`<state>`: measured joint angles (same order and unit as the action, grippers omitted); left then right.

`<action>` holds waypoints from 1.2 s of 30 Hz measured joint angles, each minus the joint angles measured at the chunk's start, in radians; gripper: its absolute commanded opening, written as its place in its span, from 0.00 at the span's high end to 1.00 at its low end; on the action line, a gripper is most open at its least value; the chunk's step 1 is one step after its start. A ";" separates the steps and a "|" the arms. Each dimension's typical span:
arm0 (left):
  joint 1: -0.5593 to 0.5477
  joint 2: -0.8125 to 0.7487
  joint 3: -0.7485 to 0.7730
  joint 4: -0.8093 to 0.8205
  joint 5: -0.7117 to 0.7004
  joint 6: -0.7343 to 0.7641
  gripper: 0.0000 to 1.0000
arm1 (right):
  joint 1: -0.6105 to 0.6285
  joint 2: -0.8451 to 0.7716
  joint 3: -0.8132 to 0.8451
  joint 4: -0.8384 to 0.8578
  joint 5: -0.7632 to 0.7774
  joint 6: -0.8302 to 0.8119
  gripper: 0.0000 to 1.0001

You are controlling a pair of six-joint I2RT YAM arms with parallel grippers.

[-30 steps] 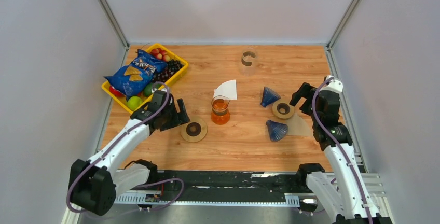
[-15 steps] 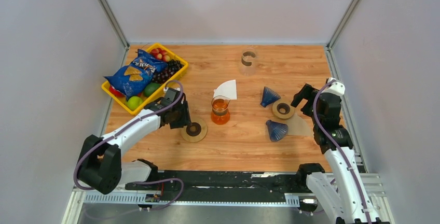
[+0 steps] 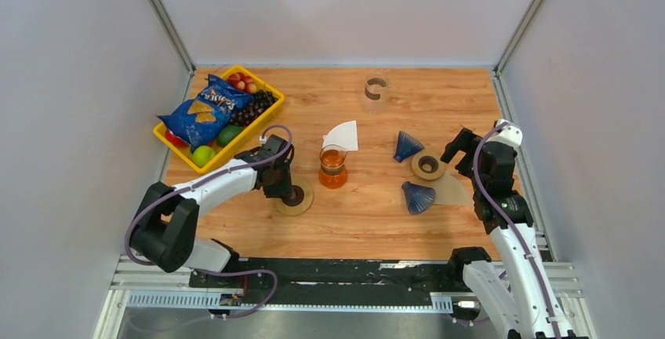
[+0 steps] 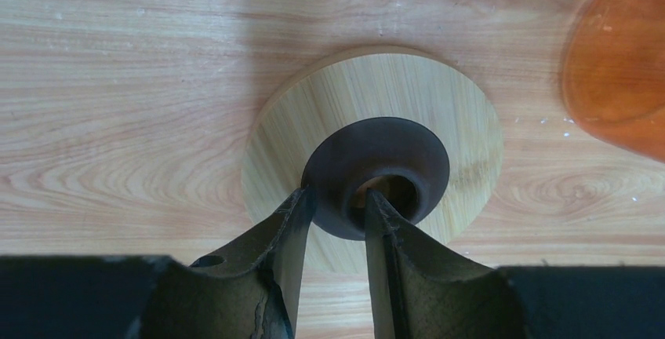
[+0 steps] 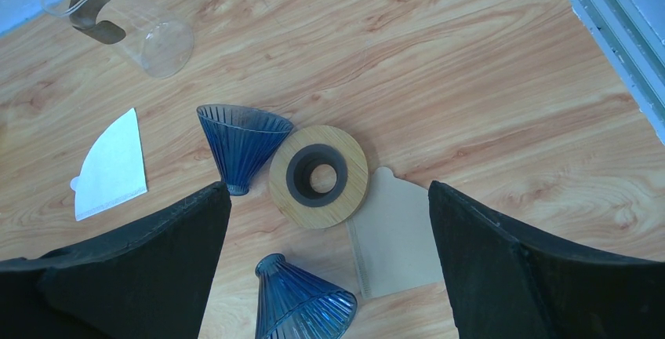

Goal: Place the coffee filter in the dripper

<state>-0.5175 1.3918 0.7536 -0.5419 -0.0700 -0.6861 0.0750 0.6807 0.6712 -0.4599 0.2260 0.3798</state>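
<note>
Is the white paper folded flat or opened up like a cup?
Folded flat. The white paper lies on the table as a flat fan shape, with no open mouth showing.

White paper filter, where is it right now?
In the top view, the white paper filter lies on the table near the middle, just behind the orange glass jug and left of a blue cone.
</note>
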 measured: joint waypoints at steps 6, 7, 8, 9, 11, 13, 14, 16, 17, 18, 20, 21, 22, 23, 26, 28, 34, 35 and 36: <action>-0.042 0.052 0.047 -0.045 -0.077 -0.010 0.68 | 0.000 0.000 -0.002 0.000 0.000 0.002 0.00; -0.050 0.062 0.055 -0.052 -0.091 -0.011 0.70 | 0.000 0.000 -0.002 0.000 0.000 0.003 0.00; -0.054 0.072 0.063 -0.058 -0.102 -0.013 0.74 | 0.000 0.000 -0.002 0.000 0.000 0.003 0.00; -0.064 0.081 0.073 -0.068 -0.113 -0.014 0.75 | 0.000 0.000 -0.002 0.000 0.000 0.003 0.00; -0.074 0.096 0.088 -0.080 -0.130 -0.017 0.80 | 0.000 0.000 -0.003 0.000 0.001 0.004 0.00; -0.084 0.106 0.100 -0.092 -0.148 -0.019 0.86 | 0.000 0.000 -0.003 0.000 0.001 0.004 0.00; -0.086 0.109 0.105 -0.097 -0.154 -0.020 0.92 | 0.000 0.000 -0.003 0.000 0.001 0.004 0.00; -0.094 0.114 0.111 -0.103 -0.165 -0.025 0.99 | 0.000 0.000 -0.003 0.000 0.002 0.004 0.00; -0.098 0.114 0.113 -0.106 -0.172 -0.026 1.00 | 0.000 0.000 -0.003 0.000 0.002 0.004 0.00; -0.101 0.114 0.113 -0.106 -0.177 -0.028 1.00 | 0.000 0.000 -0.003 0.000 0.003 0.004 0.00; -0.104 0.111 0.113 -0.107 -0.185 -0.031 1.00 | 0.000 0.000 -0.003 0.000 0.006 0.004 0.00; -0.104 0.106 0.111 -0.105 -0.195 -0.032 1.00 | 0.000 0.000 -0.003 0.000 0.008 0.004 0.00; -0.104 0.100 0.110 -0.105 -0.205 -0.032 1.00 | 0.000 0.000 -0.003 0.000 0.008 0.004 0.00; -0.104 0.089 0.106 -0.102 -0.213 -0.033 1.00 | 0.000 0.000 -0.003 0.000 0.009 0.004 0.00; -0.103 0.031 0.087 -0.095 -0.235 -0.034 1.00 | 0.000 0.000 -0.003 0.000 0.008 0.004 0.00; -0.103 -0.019 0.072 -0.093 -0.253 -0.035 1.00 | 0.000 0.000 -0.003 0.000 0.008 0.004 0.00; -0.103 -0.141 0.048 -0.092 -0.293 -0.035 1.00 | 0.000 -0.007 -0.003 0.000 -0.007 0.005 0.00; -0.103 -0.163 0.044 -0.091 -0.299 -0.035 1.00 | 0.000 -0.009 -0.003 0.000 -0.018 0.005 0.00; -0.103 -0.184 0.040 -0.092 -0.302 -0.034 1.00 | 0.000 -0.013 -0.003 0.001 -0.033 0.004 0.00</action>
<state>-0.6201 1.2076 0.7940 -0.6334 -0.3717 -0.7204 0.0750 0.6682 0.6682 -0.4591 0.1928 0.3840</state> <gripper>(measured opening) 0.027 0.997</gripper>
